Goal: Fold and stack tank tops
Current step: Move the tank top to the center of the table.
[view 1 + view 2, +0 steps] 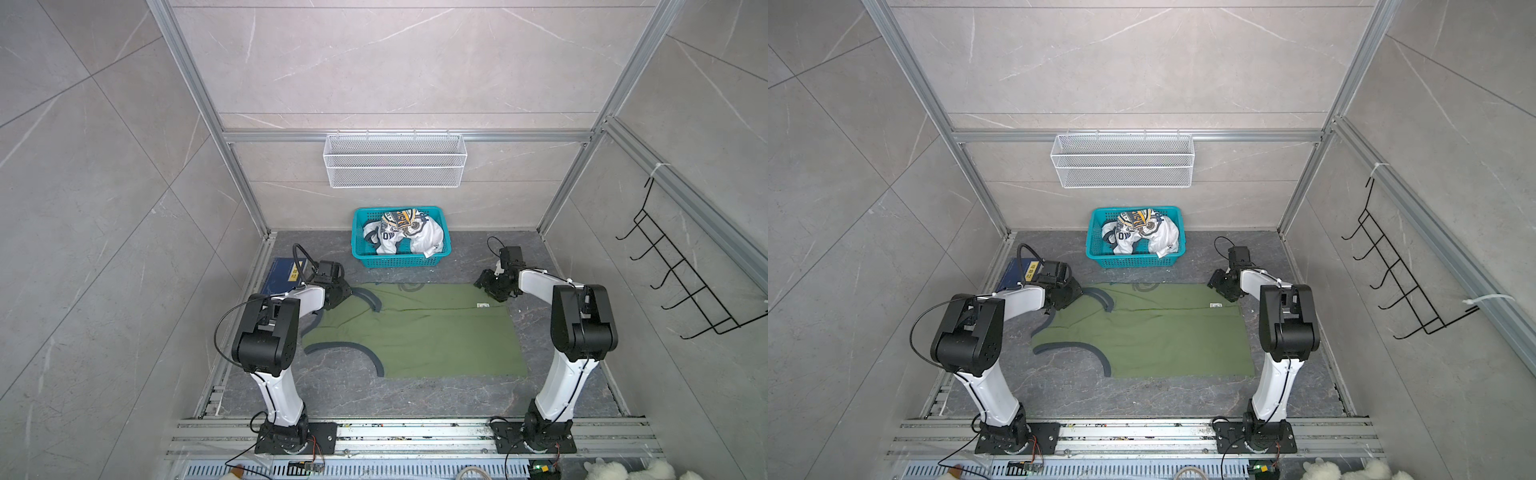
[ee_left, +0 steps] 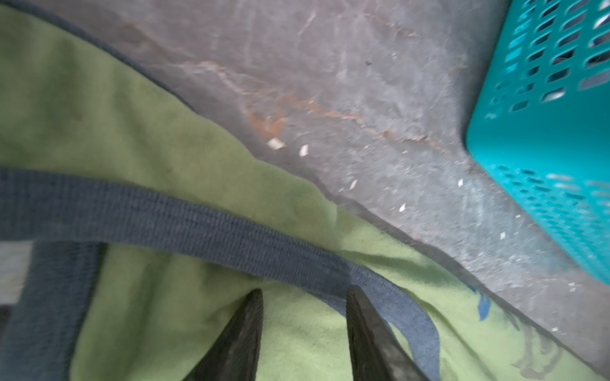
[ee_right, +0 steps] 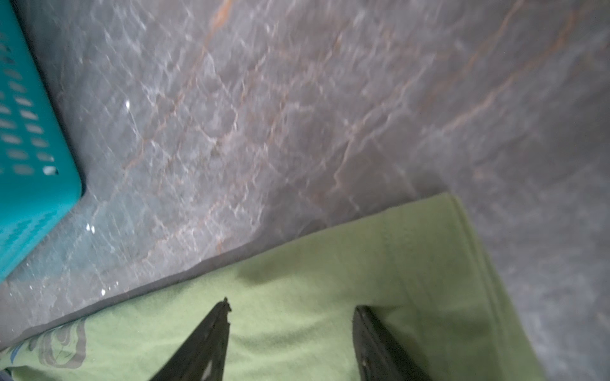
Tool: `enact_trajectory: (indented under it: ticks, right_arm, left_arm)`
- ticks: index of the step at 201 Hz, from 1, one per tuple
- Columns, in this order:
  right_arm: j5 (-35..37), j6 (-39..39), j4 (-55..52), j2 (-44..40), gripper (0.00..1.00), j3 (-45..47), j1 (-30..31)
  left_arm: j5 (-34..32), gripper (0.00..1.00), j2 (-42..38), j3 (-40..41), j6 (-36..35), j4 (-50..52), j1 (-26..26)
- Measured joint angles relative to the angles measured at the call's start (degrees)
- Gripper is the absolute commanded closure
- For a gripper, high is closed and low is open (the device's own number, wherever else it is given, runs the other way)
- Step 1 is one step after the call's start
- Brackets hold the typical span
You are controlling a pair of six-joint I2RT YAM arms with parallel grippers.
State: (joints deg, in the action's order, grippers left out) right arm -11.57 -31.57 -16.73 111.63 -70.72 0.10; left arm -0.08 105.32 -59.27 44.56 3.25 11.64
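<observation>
Closest to the lens, the left arm's base (image 1: 291,436) and the right arm's base (image 1: 536,438) are bolted to an aluminium rail (image 1: 415,432) at 7 and 5 o'clock of the dark marbled table (image 1: 374,395). Mid-table the olive green tank top (image 1: 436,336) lies spread flat, with its straps toward 9 o'clock, its straight hem toward 3 o'clock and a small white label (image 1: 482,305) near its 1 o'clock corner. At the garment's 10 o'clock corner the left gripper (image 2: 305,293) is low over a strap; its fingers stand moderately apart, tips just beside the ribbed dark trim (image 2: 198,224), with green cloth showing in the gap and nothing pinched. At the 1 o'clock corner the right gripper (image 3: 293,305) hangs over the hem end with its fingers spread wider; whether the tips touch the fabric cannot be told. At 12 o'clock, well apart from the green one, the white tank top (image 1: 424,241) lies crumpled inside the teal basket (image 1: 399,262). Behind the left wrist, at 10 o'clock, a blue book (image 1: 282,276) lies on the table
</observation>
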Motion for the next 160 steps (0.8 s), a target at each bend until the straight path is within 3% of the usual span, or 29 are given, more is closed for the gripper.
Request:
enact_trajectory:
  ticks: [45,102,126,160]
  right_arm:
    - [-0.3,1.8,-3.7,-3.6,0.3,0.6,-0.2]
    - [-0.7,4.4,-9.6,-36.1,0.3,13.1,-0.2]
    - [-0.9,5.2,-14.1,-44.9,0.32,20.7,-0.2]
    - [-1.7,3.9,-22.5,-54.3,0.31,29.2,-0.2]
  left_arm:
    - [0.2,0.36,-5.3,0.4,-0.6,6.4,0.3]
    - [-3.3,0.37,-34.5,10.3,-1.0,17.5,3.9]
    - [-3.9,0.38,-41.2,16.4,0.5,22.8,10.9]
    - [-5.6,0.38,-47.5,21.8,7.3,32.1,28.1]
